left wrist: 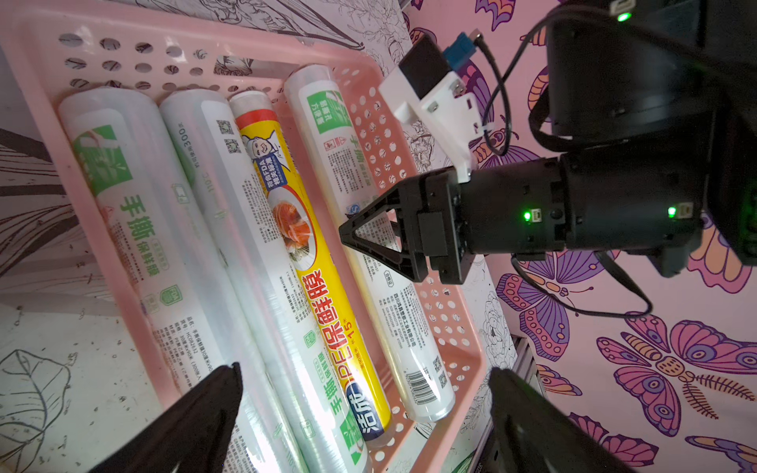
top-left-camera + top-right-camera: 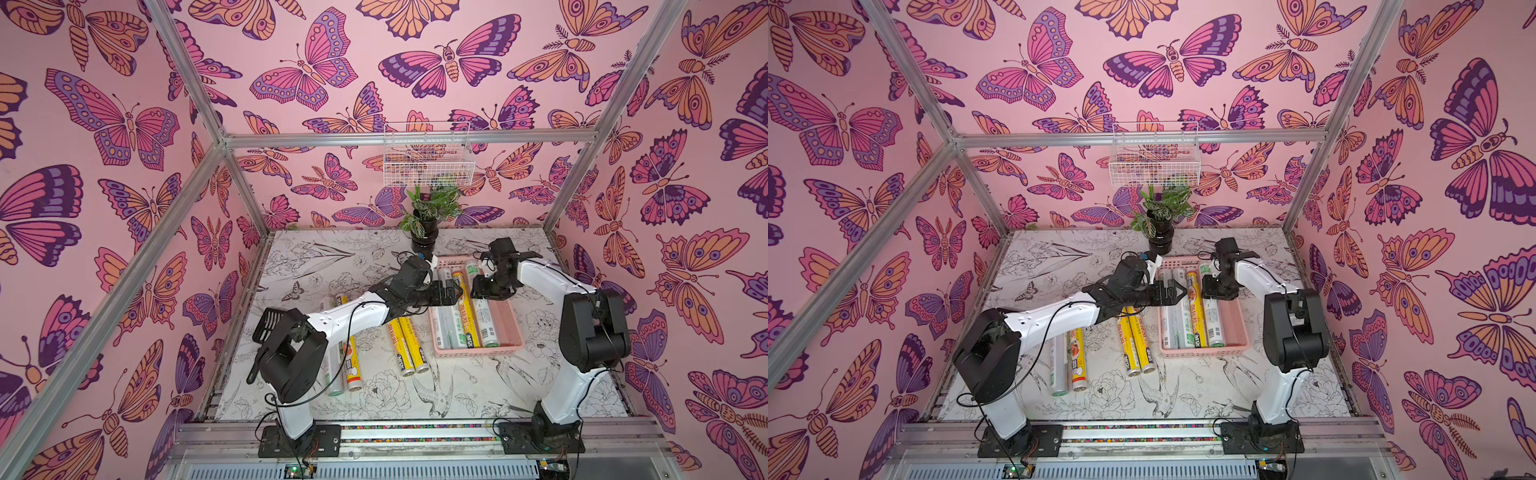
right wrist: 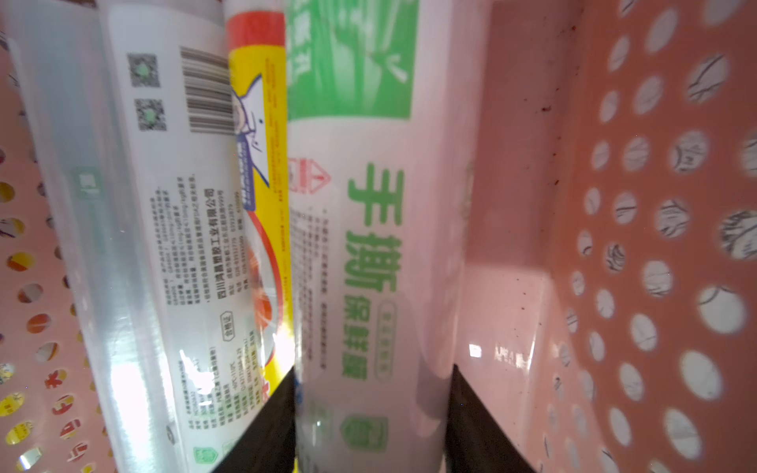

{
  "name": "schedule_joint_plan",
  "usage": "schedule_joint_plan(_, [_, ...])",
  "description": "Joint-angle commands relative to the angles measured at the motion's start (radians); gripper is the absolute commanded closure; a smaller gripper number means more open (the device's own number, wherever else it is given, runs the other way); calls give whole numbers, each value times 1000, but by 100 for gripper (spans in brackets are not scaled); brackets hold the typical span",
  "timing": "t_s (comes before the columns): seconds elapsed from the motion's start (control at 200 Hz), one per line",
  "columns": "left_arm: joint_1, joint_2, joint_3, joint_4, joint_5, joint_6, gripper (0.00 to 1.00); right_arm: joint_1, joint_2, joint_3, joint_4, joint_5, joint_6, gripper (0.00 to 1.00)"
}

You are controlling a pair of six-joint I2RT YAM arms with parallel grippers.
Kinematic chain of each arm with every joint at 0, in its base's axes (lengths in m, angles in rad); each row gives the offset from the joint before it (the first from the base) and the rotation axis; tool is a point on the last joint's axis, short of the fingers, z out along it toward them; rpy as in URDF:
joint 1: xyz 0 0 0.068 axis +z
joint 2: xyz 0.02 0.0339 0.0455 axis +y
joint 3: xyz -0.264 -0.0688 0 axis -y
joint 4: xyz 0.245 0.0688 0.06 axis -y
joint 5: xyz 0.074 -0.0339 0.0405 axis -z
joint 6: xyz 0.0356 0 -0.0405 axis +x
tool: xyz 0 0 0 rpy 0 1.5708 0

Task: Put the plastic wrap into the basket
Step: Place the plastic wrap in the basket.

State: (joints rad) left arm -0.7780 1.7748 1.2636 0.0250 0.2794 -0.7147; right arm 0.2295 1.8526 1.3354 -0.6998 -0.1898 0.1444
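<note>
Right gripper point(image 3: 372, 381) closed on the green-and-white roll point(image 3: 368, 245), one finger against each flank, low inside the basket point(image 2: 478, 353). Sits on the right arm's side of the basket, with a strip of bare floor between roll and perforated wall. Left gripper point(image 1: 364, 368) spread wide and empty, hovering over the basket.

Looks light and stiff: film wound tight on a core, so no sag expected when lifted by the middle. Glossy wrapper and round body, so likely to slip or roll away. Best taken across the girth near mid-length, fingers square to the axis. Probably not fragile, though a hard squeeze may dent the film.

Nearest the arm bases, on the table point(image 2: 415, 395): a silvery roll point(image 2: 1059, 365) and a yellow roll point(image 2: 1077, 361) side by side under the left arm. Next, a pair of yellow rolls point(image 2: 409, 347) touching each other, just beside the basket and outside it. Four left to collect, by this count.

Inside the basket, alongside the held one: two silvery rolls point(image 1: 135, 229) and one yellow-labelled roll point(image 1: 311, 286), all parallel. Room for more only on top, or in that bare strip.

Flat, hard-looking tabletop printed with line-drawn flowers and birds, so nothing to stop a dropped roll from rolling. Farther back, a potted plant point(image 2: 428, 216) near the basket's far end. Above that, a white wire basket point(image 2: 428, 162) hung on the butterfly-patterned wall point(image 2: 332, 62).
</note>
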Motion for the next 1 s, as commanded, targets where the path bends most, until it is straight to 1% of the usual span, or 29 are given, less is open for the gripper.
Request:
schedule_joint_plan(0.0, [6,-23,-17,-10,-6,12,0,0,9,2,-1,-22,-10,72])
schedule_joint_plan(0.16, [6,-24,-17,-10,-5,12,0,0,25,2,4,6,-11,70])
schedule_joint_plan(0.335, [7,-24,-18,-10,-7,12,0,0,34,-1,11,-8,-5,59])
schedule_joint_plan(0.476, [6,-24,-19,-10,-6,11,0,-1,29,-7,14,-5,-1,53])
schedule_joint_plan(0.681, [6,-25,-20,-10,-6,10,0,-1,17,-11,14,7,2,47])
schedule_joint_plan(0.991, [7,-33,-28,-10,-10,12,0,0,5,-18,18,10,6,44])
